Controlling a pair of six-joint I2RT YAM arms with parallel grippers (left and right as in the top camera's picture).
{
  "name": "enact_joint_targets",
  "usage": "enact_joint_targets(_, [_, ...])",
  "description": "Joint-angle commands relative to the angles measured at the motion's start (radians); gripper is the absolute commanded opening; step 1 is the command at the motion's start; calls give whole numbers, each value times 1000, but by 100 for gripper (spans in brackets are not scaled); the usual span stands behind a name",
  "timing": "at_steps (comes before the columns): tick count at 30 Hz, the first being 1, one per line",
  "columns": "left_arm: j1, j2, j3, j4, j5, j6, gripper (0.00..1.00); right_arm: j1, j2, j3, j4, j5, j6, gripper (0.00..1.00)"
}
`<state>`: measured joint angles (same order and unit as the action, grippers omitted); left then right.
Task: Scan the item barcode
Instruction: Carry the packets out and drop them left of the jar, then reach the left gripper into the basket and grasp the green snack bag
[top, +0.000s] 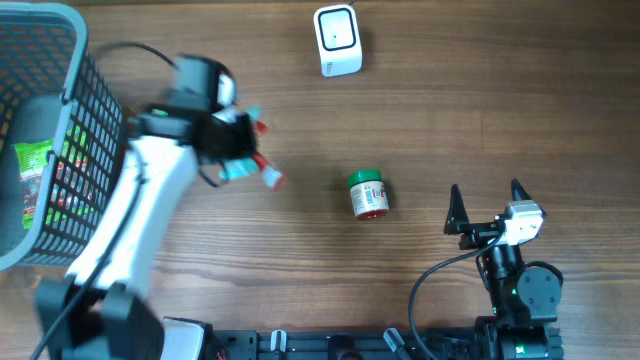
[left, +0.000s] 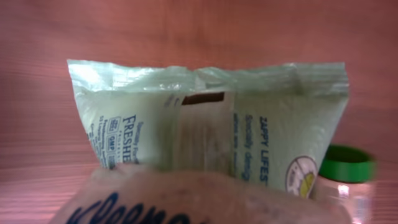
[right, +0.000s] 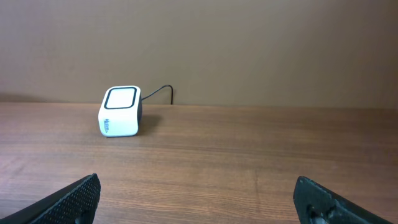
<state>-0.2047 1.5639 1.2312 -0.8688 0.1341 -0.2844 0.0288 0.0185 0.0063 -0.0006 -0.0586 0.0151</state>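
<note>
Leftward, grey basket (top: 85, 110) holding packets (top: 30, 160), jar (top: 368, 194) apart

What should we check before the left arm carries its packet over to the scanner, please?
1. Packet gripped by the left gripper: ok.
2. Barcode turned towards the scanner: cannot tell; the left wrist view shows print but no clear barcode.
3. Scanner standing in place, its window uncovered: ok.
4. Way from packet to scanner free: ok, it seems; the jar sits off to one side.
5. Right gripper open, empty and away from that route: ok.
</note>
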Motion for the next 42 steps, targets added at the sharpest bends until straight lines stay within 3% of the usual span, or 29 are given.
enact_joint_targets(1, [-106, 90, -170, 200, -21, -88, 4, -4, -1, -1, 3, 10, 13, 100])
enact_joint_targets(4, [-164, 174, -212, 296, -22, -88, 4, -4, -1, -1, 3, 10, 13, 100])
enact_joint_targets(5, [-183, 208, -213, 317, -22, -88, 18, -4, -1, -1, 3, 10, 14, 100])
enact_joint_targets(6, [-197, 230, -213, 335, -20, -90, 43, -4, -1, -1, 3, 10, 13, 100])
enact_joint_targets(10, [-239, 261, -212, 377, -20, -91, 100, -4, -1, -1, 3, 10, 13, 100])
enact_joint_targets(21, [-244, 100, -47, 258, -53, -90, 100, -4, -1, -1, 3, 10, 14, 100])
enact_joint_targets(31, [-180, -11, 344, -129, -271, -21, 100, -4, -1, -1, 3, 10, 14, 100])
enact_joint_targets(36, [-35, -27, 559, -245, -486, 58, 100, -4, -1, -1, 3, 10, 14, 100])
enact_joint_targets(42, [241, -34, 675, -214, -540, 145, 100, -4, -1, -1, 3, 10, 13, 100])
